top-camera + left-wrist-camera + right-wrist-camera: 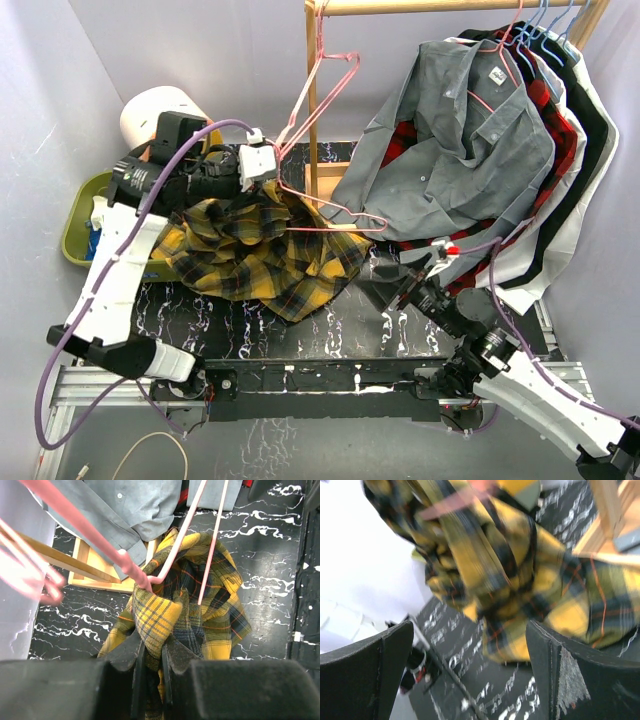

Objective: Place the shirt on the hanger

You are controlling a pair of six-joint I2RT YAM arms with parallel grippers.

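The yellow, black and green plaid shirt [262,250] lies bunched on the black marbled table, with its top edge lifted. My left gripper [262,168] is shut on a fold of that edge; in the left wrist view the fabric [155,617] is pinched between the jaws [152,649]. The pink hanger [330,120] at my left gripper is off the rack's rod, and its lower arm [172,550] runs into the lifted cloth. My right gripper [383,280] stands open beside the shirt's right edge. In its blurred wrist view the shirt [520,580] hangs beyond the empty, wide-apart fingers [570,675].
A wooden rack [313,120] stands behind the shirt. On it hang a grey shirt [450,130], a red-and-black plaid shirt [555,130] and others on blue hangers [550,22]. A green bin [75,225] and a white round object [160,108] sit at the left.
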